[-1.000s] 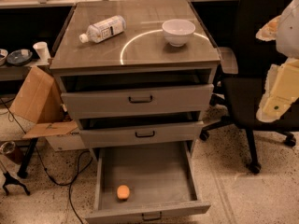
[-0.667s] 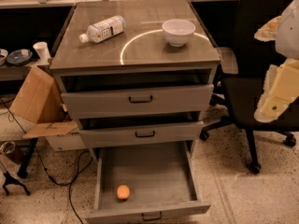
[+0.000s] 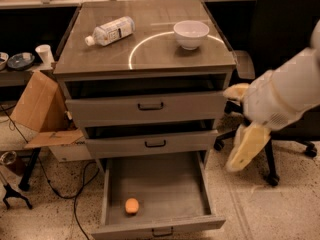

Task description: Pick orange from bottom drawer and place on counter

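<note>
The orange [image 3: 131, 205] lies on the grey floor of the bottom drawer [image 3: 170, 184], which is pulled fully out, near its front left. The counter [image 3: 150, 49] on top of the cabinet shows a bright curved reflection. My gripper [image 3: 231, 129] is at the right, level with the middle drawer and just off the cabinet's right side. Its two pale yellow fingers [image 3: 247, 149] are spread wide and hold nothing. It is well above and to the right of the orange.
A white bowl [image 3: 191, 33] and a plastic bottle [image 3: 110, 31] lying on its side sit on the counter. The two upper drawers [image 3: 150, 106] stand slightly open. A black office chair [image 3: 285, 29] is behind my arm at the right. A cardboard box [image 3: 37, 104] and cables lie at the left.
My arm and gripper have moved left and down from the right edge toward the cabinet's right side. The orange and drawers have not moved.
</note>
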Available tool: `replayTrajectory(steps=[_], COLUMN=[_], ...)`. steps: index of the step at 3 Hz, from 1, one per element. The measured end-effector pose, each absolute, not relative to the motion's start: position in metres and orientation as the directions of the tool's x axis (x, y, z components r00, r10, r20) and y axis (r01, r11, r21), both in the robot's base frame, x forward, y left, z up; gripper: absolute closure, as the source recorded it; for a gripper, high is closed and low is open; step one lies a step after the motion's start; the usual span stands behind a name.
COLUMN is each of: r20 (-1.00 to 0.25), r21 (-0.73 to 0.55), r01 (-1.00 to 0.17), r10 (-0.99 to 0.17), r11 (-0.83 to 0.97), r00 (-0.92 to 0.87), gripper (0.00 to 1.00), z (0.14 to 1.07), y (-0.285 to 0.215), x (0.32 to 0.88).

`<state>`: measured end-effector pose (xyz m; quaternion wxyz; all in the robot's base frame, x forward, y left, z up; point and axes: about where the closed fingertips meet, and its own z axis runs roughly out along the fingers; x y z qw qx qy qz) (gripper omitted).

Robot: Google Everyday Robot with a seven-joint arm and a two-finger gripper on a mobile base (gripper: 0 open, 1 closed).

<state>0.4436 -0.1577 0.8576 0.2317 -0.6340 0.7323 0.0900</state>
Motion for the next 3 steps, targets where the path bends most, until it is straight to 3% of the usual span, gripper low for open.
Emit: replayTrajectory(steps=[1, 3], r20=[-0.572, -0.653], r21=[-0.098, -0.105], r01=[-0.986, -0.989], r10=[-0.819, -0.757], r11=[0.132, 0.106], r00=[-0.053, -0.012], gripper=[0.0, 0.0], z=[0.746, 0.723], y=[-0.128, -0.117], x=[0.45, 0.459])
